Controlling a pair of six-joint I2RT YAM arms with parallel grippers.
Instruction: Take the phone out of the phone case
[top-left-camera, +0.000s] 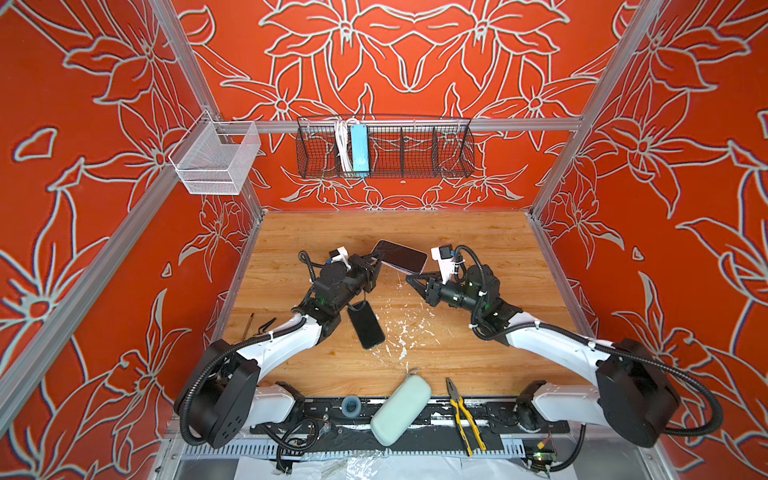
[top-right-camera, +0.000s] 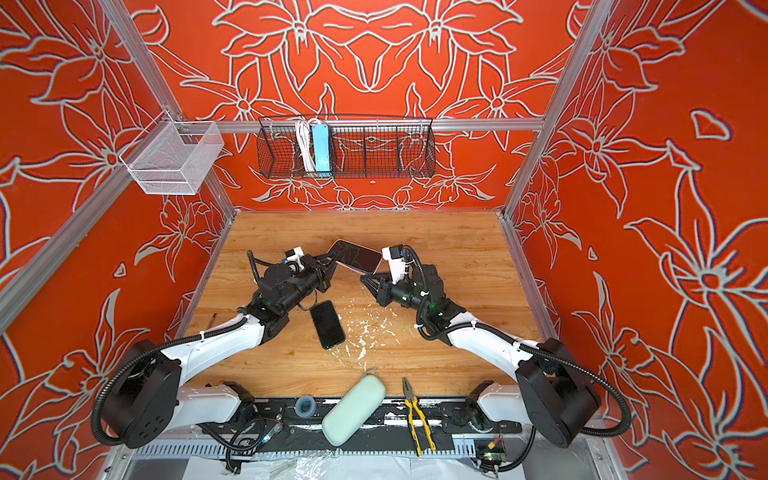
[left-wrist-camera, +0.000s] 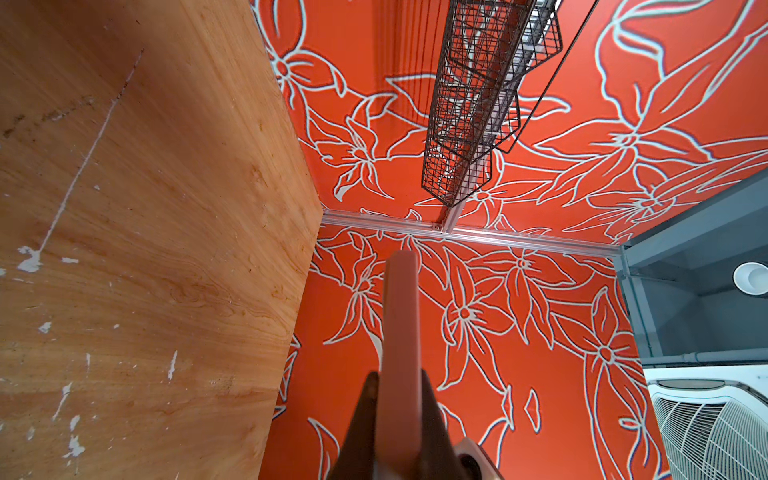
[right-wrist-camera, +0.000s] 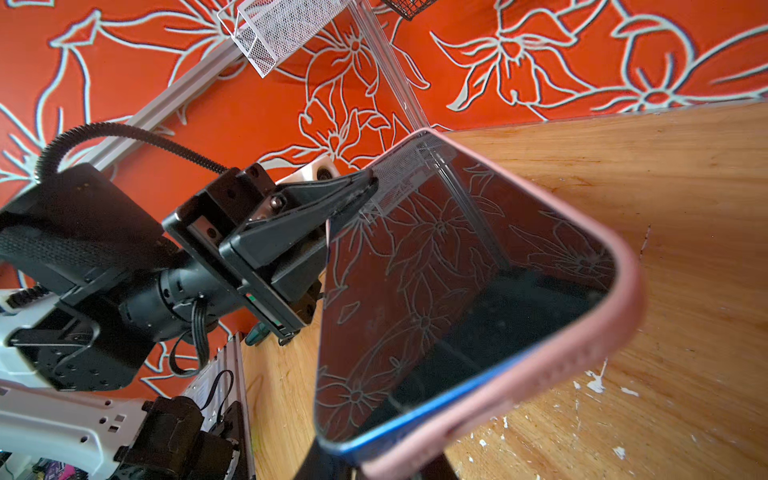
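1. I see the phone (right-wrist-camera: 457, 291), in its pink phone case (right-wrist-camera: 582, 365), held off the counter (top-left-camera: 478, 249), farther back than the bare black phone (top-left-camera: 365, 325) lying flat.
2. My left gripper (left-wrist-camera: 399, 378) is clamped on the case's edge.
3. My right gripper (top-left-camera: 415, 276) is partly open next to another corner of the case.

At the centre of the frame the phone (top-left-camera: 401, 257) is held above the wooden table (top-left-camera: 478, 249), the left gripper (top-left-camera: 376, 262) pinching its left end, the right gripper (top-left-camera: 412, 275) at its lower edge.
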